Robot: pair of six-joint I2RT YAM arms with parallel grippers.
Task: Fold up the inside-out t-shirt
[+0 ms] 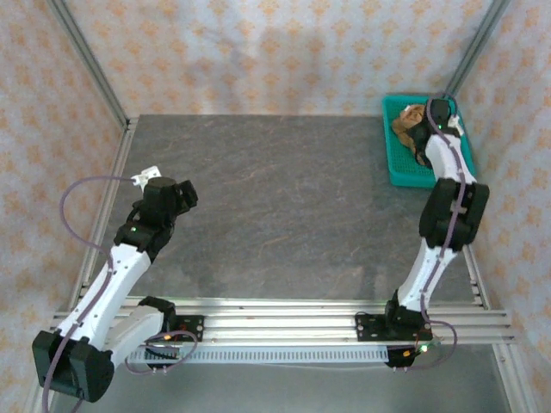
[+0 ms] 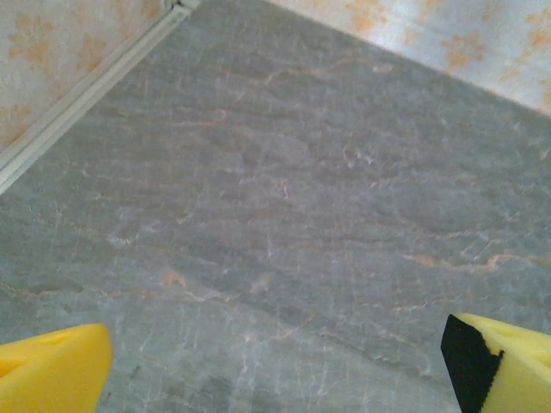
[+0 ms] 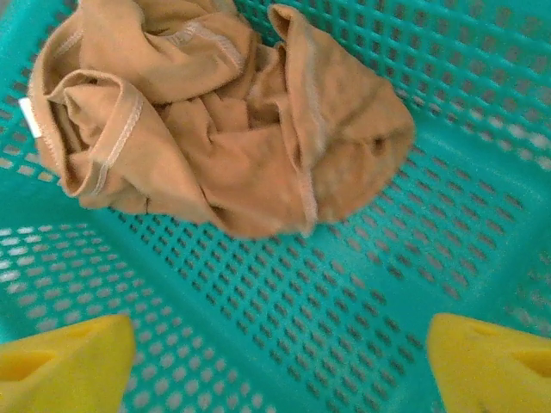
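The inside-out t-shirt (image 3: 215,120) lies crumpled in a teal mesh basket (image 3: 344,284), its seams outward and a small white label (image 3: 31,116) at its left edge. In the top view the t-shirt (image 1: 406,120) sits in the basket (image 1: 398,163) at the table's far right. My right gripper (image 3: 280,361) hovers inside the basket just short of the cloth, its yellow fingers (image 3: 69,361) wide apart with nothing between them. My left gripper (image 2: 275,366) is open over bare table on the left, and in the top view it (image 1: 176,196) is far from the shirt.
The grey marbled table (image 1: 275,198) spreads between the arms. A metal frame post and rail (image 1: 108,172) run along the left edge, and patterned fabric walls enclose the back and sides. The basket's raised walls (image 3: 482,103) surround the right gripper.
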